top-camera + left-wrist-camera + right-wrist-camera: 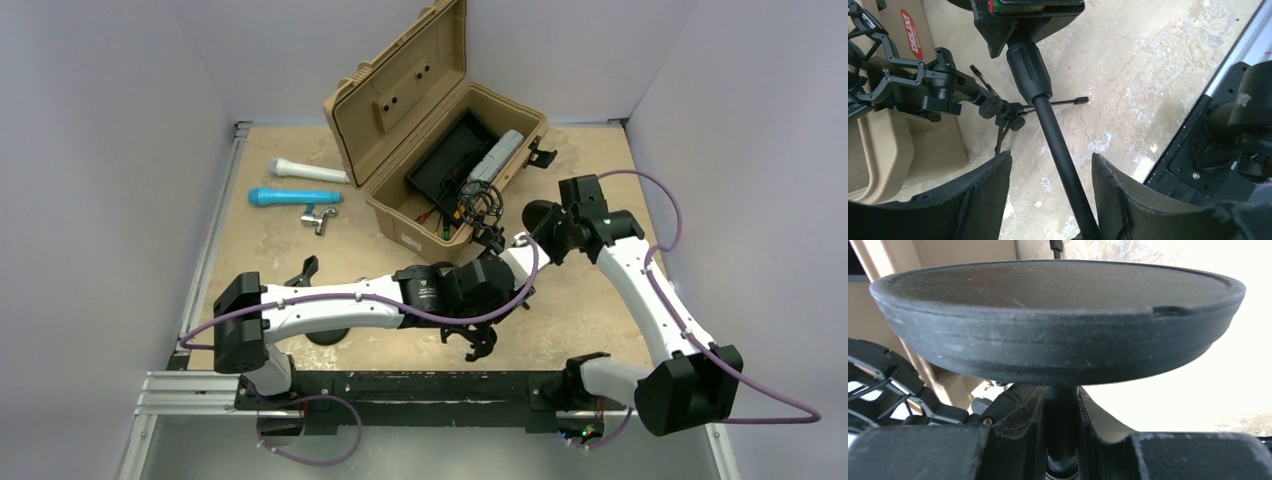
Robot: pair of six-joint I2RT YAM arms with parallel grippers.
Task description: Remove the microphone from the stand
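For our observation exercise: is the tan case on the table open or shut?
Open. The lid of the tan case stands raised, exposing its contents.

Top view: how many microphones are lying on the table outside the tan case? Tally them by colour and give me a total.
White microphone: 1
Blue microphone: 1
Total: 2, both on the tabletop left of the tan case.

Bright even overhead light, soft shadows, tabletop (1178, 390) blown out white in right wrist view, nearest parts blurred.
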